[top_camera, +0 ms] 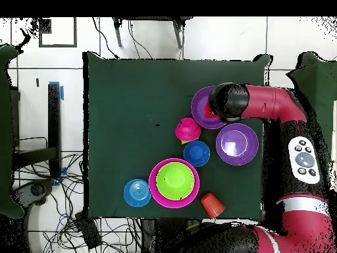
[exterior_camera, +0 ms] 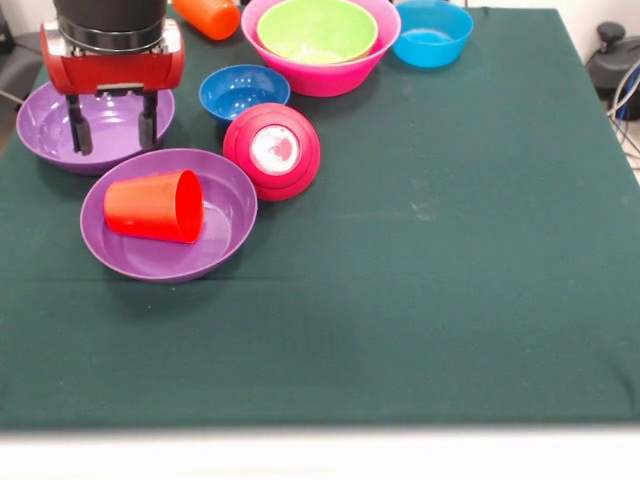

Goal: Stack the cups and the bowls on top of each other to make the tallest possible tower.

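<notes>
My gripper point(exterior_camera: 113, 140) is open and empty, raised at the far left, in front of one purple bowl point(exterior_camera: 40, 125). A red cup point(exterior_camera: 155, 207) lies on its side in the nearer purple bowl point(exterior_camera: 225, 205). A small crimson bowl point(exterior_camera: 272, 150) rests tilted with its base towards the camera, against that bowl's rim. Behind it stands a dark blue bowl point(exterior_camera: 243, 92). A lime green bowl point(exterior_camera: 317, 30) sits inside the pink bowl point(exterior_camera: 330, 80). A light blue bowl point(exterior_camera: 432, 32) and an orange cup point(exterior_camera: 207, 15) on its side are at the far edge. The yellow cup is out of view.
In the overhead view the arm's wrist point(top_camera: 228, 102) covers part of the purple bowl point(top_camera: 199, 102) holding the red cup. The other purple bowl point(top_camera: 237, 143) is empty. Green cloth point(exterior_camera: 450, 280) covers the table. Cables lie on the floor beside it.
</notes>
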Controlling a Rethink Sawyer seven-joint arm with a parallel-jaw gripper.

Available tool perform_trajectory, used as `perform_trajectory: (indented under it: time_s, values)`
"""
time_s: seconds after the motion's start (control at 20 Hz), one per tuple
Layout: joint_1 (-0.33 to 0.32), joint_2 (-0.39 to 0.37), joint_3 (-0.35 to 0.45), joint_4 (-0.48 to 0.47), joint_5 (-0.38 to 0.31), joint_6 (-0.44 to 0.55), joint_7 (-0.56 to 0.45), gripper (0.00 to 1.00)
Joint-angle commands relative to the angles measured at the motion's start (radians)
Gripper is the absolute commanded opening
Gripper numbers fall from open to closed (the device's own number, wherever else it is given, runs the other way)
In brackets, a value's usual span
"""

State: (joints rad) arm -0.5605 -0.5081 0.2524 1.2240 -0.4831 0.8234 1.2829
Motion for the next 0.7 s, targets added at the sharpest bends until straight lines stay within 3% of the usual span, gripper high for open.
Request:
perform_trajectory:
  time_s: [0.05, 0.45, 0.7]
  values:
    - [0.031, 0.050, 0.079, 0.083, -0.075, -0.034, -0.154, 1.00]
    - [0.041, 0.055, 0.081, 0.093, -0.075, -0.052, -0.137, 1.00]
    - [0.012, 0.102, 0.105, 0.091, -0.065, -0.096, -0.142, 1.00]
